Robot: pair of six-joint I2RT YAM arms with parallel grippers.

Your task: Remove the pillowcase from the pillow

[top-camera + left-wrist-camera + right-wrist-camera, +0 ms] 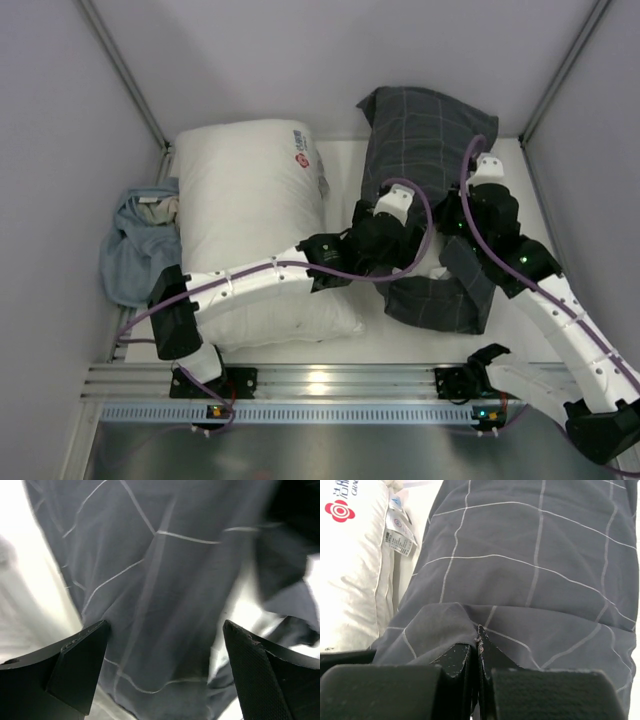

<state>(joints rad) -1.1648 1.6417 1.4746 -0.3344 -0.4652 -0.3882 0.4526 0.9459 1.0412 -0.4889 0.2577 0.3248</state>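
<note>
Right gripper [477, 636] is seen clenched on a pinched fold of the pillowcase [420, 125], with the dark checked fabric caught between its two pressed-together fingers. Left gripper [165, 630] is held spread wide with nothing between its fingers, and the same fabric is seen just beyond them.

The white table [400, 335] is closed in by walls on the left, right and far sides, and a metal rail [320, 382] is fixed along its near edge. Bare surface is seen mainly in a strip between the rail and the fabric.

The left half is taken up by a large white logo pillow [245, 200], over whose near part the left arm is stretched. The pillowcase is laid on the right half, its far part bulging up towards the far wall and its near part folded flat beside the right arm. Both grippers are placed at its middle. What fills it is mostly hidden, but a bit of the white pillow can be made out between the grippers.

A light blue cloth [130, 255] is bunched against the left wall, touching the logo pillow. A small printed tag [400, 532] is attached at that pillow's far end, just beside the pillowcase.
</note>
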